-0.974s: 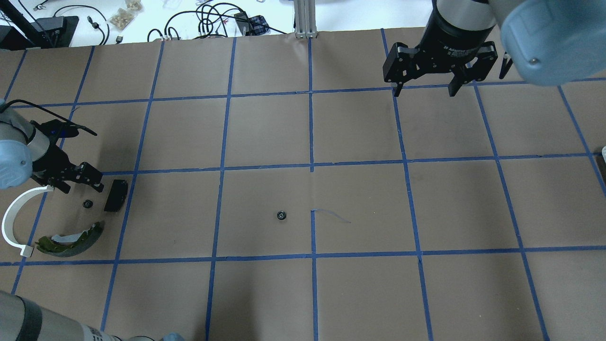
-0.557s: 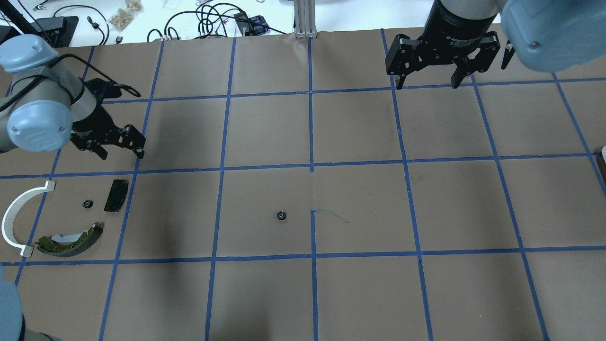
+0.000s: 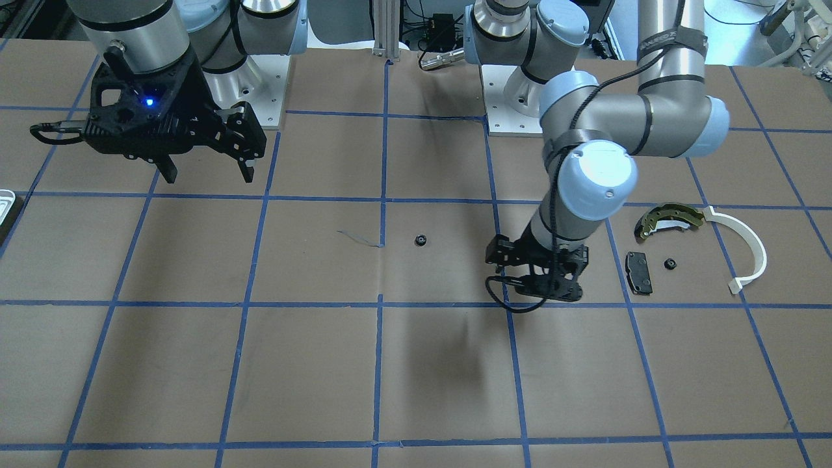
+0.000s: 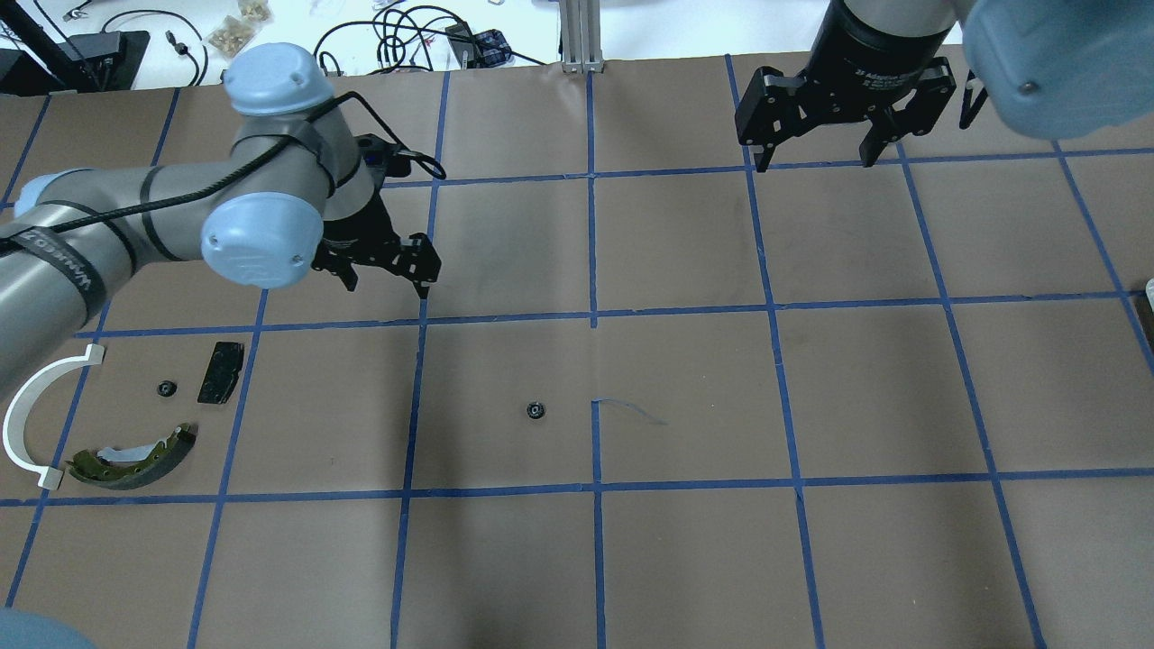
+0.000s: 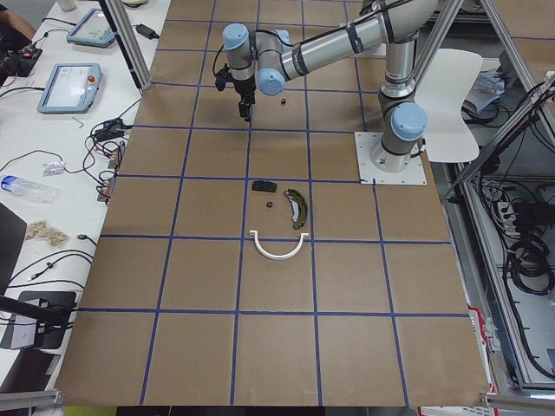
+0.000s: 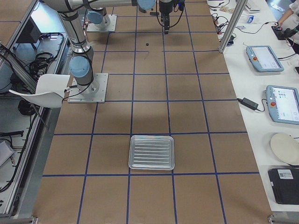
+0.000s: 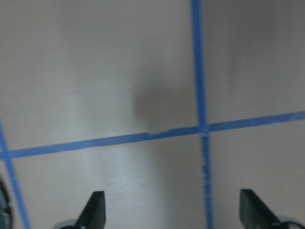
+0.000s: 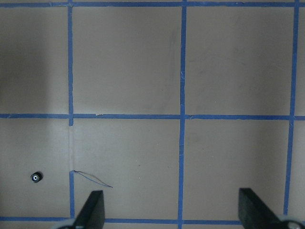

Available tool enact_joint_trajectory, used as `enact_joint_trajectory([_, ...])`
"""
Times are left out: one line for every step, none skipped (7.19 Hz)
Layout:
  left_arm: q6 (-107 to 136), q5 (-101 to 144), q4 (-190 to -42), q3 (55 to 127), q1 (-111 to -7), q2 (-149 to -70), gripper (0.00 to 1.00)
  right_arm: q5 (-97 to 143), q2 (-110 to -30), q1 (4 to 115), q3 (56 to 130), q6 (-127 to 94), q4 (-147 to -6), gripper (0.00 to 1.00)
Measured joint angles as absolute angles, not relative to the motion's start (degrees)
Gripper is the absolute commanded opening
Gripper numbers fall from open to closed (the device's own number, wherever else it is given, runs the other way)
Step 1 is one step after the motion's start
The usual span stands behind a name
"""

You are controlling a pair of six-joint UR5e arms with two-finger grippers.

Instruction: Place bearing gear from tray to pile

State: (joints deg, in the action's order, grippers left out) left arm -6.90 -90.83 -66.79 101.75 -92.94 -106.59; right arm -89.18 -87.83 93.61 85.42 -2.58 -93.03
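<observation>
While the small gear [image 4: 535, 410] lies flat on the surface [image 4: 685, 559], well to the right of the pile [image 4: 135, 470], the left fingers [image 4: 422, 281] (spread, empty) hang partway out from that pile, nearer the gear than the right fingers [image 4: 870, 149], likewise spread and empty.

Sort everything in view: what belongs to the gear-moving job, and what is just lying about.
Job:
tray
bearing gear mid-table
pile: brake shoe, white arc, brake pad, second gear
left gripper and right gripper, both open

Lying about:
cables on the back bench
teach pendants
white chair
</observation>
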Motion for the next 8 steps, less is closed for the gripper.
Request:
enact_joint_trajectory([-4.0, -89.2, -66.0, 102.1, -96.2, -106.9, 1.0, -89.5, -88.4, 93.4, 85.5, -2.5, -92.8, 1.0])
enact_joint_trajectory([-1.3, -87.4, -64.8, 102.5, -98.7, -107.2, 1.0, -89.6, -88.5, 92.8, 85.5, -2.4, -92.5, 1.0])
enact_joint_trajectory([0.3, -86.5, -63.2, 103.5, -100.8, -107.6, 1.0, -89.6, -88.5, 92.3, 85.6, -2.3, -91.9, 1.0])
enact_joint_trajectory([0.9, -86.1, -60.5, 105.4, -102.3, -108.2, 1.0, -89.5, -88.5, 92.0, 85.7, -2.3, -91.4, 1.0])
enact_joint_trajectory([1.2, -85.9, -56.3, 108.3, -103.1, -108.8, 1.0, -89.5, -88.5, 91.8, 85.8, -2.3, -90.8, 1.0])
enact_joint_trajectory([1.3, -85.7, -52.1, 111.2, -103.6, -109.5, 1.0, -89.5, -88.5, 91.6, 85.8, -2.3, -90.4, 1.0])
enact_joint_trajectory([1.6, -85.3, -49.6, 112.9, -103.9, -110.0, 0.99, -89.5, -88.5, 91.5, 85.8, -2.3, -90.2, 1.0])
enact_joint_trajectory([1.9, -84.9, -48.5, 113.8, -104.4, -110.3, 0.97, -89.5, -88.5, 91.3, 85.9, -2.3, -90.0, 1.0])
